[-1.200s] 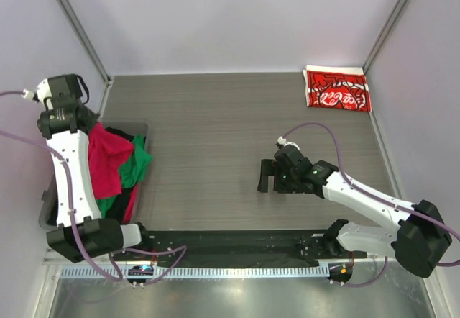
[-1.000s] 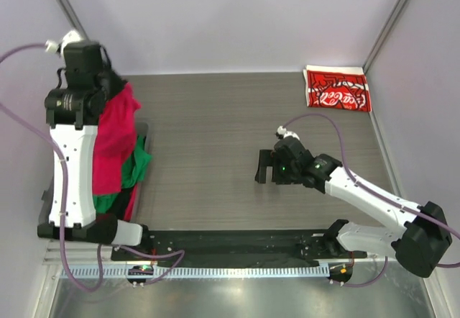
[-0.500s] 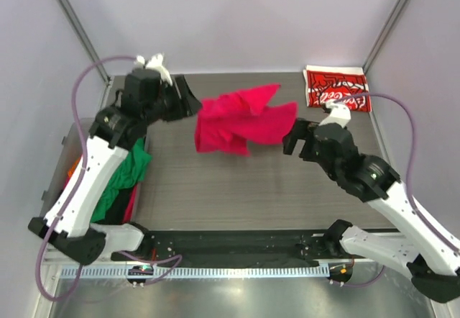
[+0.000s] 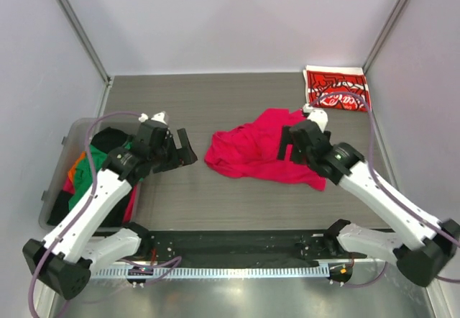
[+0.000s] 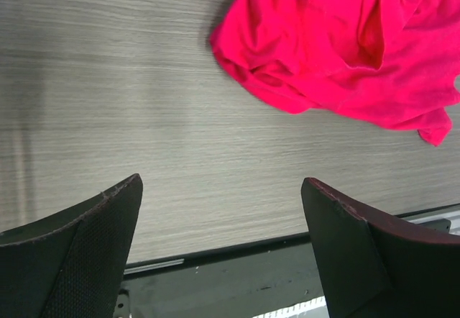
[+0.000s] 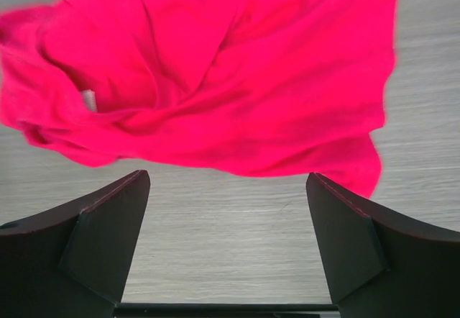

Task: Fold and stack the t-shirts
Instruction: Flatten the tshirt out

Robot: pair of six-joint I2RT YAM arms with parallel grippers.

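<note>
A plain crimson-pink t-shirt (image 4: 255, 149) lies crumpled in the middle of the table. It fills the upper right of the left wrist view (image 5: 345, 52) and the top of the right wrist view (image 6: 215, 80). My left gripper (image 4: 181, 149) stands open just left of the shirt, apart from it, with only bare table between its fingers (image 5: 221, 188). My right gripper (image 4: 293, 144) hovers open over the shirt's right part, holding nothing (image 6: 227, 181). The red Coca-Cola t-shirt (image 4: 336, 89) lies folded in the back right corner.
A grey bin (image 4: 54, 188) at the left edge holds a green t-shirt (image 4: 90, 185), a black one (image 4: 108, 139) and an orange one (image 4: 77, 165). The black base rail (image 4: 237, 246) runs along the near edge. Walls close the back and both sides.
My left arm lifted the crimson-pink shirt out of the bin, swung it over the table and let go; its jaws opened. My right arm moved back and right to the shirt.
</note>
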